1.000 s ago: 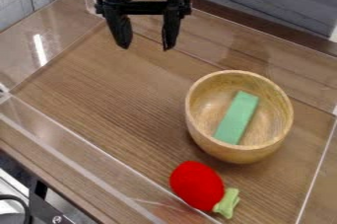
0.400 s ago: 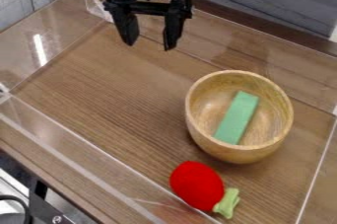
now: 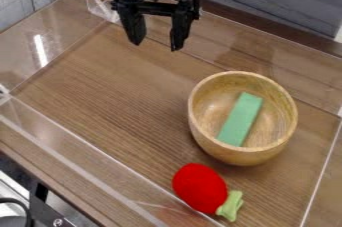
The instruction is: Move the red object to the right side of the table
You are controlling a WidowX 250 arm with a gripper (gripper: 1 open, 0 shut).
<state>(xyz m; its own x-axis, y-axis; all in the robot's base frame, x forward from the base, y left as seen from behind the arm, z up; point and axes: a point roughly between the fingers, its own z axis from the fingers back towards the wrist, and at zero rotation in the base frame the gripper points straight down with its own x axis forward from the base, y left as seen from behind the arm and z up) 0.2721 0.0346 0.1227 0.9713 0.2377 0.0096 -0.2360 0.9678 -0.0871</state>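
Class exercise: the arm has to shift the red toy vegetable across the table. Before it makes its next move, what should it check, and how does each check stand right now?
1. Gripper open and empty: ok, jaws spread, nothing between them.
2. Red object in plain view, uncovered: ok, it lies near the front acrylic wall.
3. Gripper positioned over the red object: not ok, it hangs near the far end of the table.
4. Path toward it free: ok, provided the arm steers past the wooden bowl.
5. Green block out of the way: ok, inside the bowl.
6. Room for fingers beside the front wall: cannot tell.
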